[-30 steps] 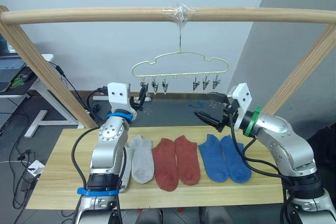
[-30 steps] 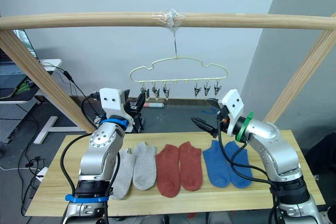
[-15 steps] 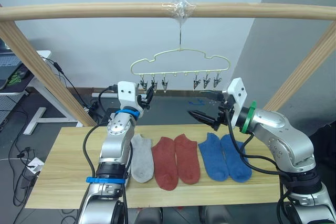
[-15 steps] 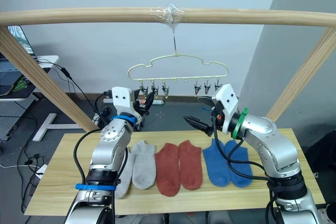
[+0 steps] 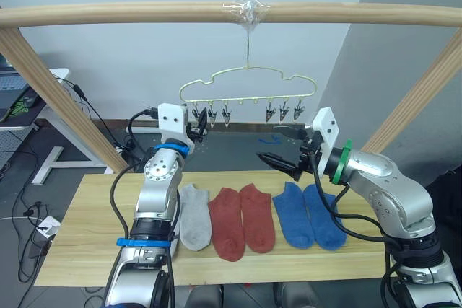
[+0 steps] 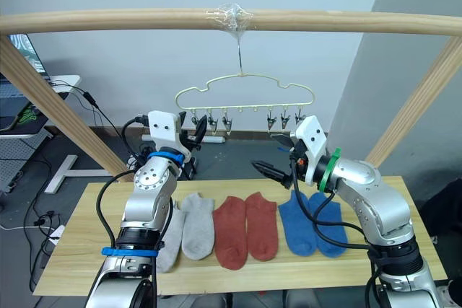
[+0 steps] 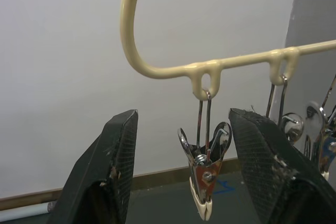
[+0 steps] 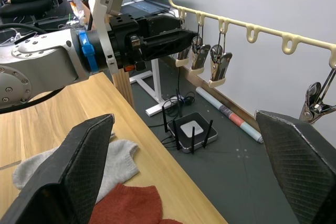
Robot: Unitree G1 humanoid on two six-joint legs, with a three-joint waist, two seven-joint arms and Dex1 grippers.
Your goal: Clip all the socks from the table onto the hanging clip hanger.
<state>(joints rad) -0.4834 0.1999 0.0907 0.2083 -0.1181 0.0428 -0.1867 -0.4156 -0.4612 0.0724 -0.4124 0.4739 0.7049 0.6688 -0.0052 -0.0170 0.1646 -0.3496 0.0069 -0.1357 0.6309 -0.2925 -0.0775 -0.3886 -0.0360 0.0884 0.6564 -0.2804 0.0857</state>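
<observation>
The cream clip hanger [image 5: 247, 81] hangs by its hook from the wooden pole, with a row of dark clips beneath it. My left gripper [image 5: 200, 120] is raised to the hanger's left end. It is open, and the end clip [image 7: 203, 182] hangs between its fingers untouched. My right gripper [image 5: 271, 145] hovers open and empty above the table [image 5: 86, 236], beside the blue socks [image 5: 310, 216]. The rust red socks [image 5: 242, 223] lie flat in the middle and the grey socks [image 5: 193, 216] to the left, one partly behind my left arm.
The round wooden pole [image 5: 144, 14] crosses overhead on slanted side posts [image 5: 65, 113] at both table ends. On the floor behind the table sit a black box with antennas [image 8: 191, 129] and some cables. A white desk [image 5: 43, 106] stands at far left.
My left gripper has shifted slightly sideways at the hanger's left-end clip. The right gripper has shifted slightly left and up. The camera has tilted a little.
</observation>
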